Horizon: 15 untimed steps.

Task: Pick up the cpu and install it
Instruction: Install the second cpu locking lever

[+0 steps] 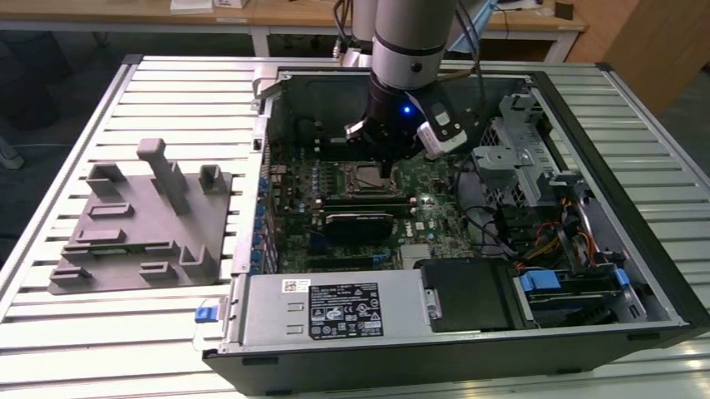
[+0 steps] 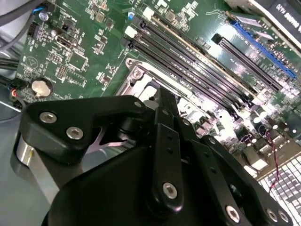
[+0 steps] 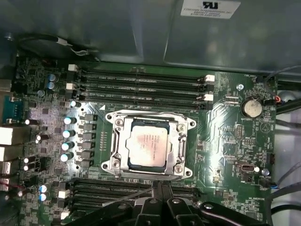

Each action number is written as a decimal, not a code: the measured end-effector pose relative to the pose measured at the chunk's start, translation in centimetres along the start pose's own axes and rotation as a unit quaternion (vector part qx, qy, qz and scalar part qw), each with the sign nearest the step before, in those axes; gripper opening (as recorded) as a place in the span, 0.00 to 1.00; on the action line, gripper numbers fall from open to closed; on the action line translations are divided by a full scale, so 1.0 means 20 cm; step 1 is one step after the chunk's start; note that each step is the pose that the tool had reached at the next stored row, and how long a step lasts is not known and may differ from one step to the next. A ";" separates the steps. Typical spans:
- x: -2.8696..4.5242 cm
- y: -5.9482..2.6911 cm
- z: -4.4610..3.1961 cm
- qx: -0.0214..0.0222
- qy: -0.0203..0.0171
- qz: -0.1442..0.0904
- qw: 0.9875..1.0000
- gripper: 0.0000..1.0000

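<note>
Fingers (image 3: 160, 207) drawn together on nothing, poised just beside the socket (image 3: 149, 143), with the cpu (image 3: 149, 147) seated inside it, apart from them.

Slatted metal table (image 1: 166, 75), wooden desks (image 1: 278, 12) behind, wooden panel (image 1: 654, 41) beside.

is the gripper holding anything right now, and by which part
Nothing appears held. The small square silvery-topped cpu sits in the black metal-framed socket, and the gripper sits apart beside the socket; the jaws are shut.
</note>
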<state>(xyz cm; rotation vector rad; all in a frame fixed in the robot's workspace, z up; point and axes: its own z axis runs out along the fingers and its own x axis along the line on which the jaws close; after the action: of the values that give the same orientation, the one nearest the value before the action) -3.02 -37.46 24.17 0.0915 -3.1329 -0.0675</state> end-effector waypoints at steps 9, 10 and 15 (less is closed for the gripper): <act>0.056 -0.006 0.024 -0.005 0.000 0.000 1.000 0.11; 0.066 -0.011 0.024 -0.006 0.000 0.000 1.000 0.11; 0.097 -0.050 0.028 -0.008 -0.001 0.000 1.000 0.11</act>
<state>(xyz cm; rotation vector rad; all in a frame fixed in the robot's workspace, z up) -4.90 -38.55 23.58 0.0915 -3.1329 -0.0933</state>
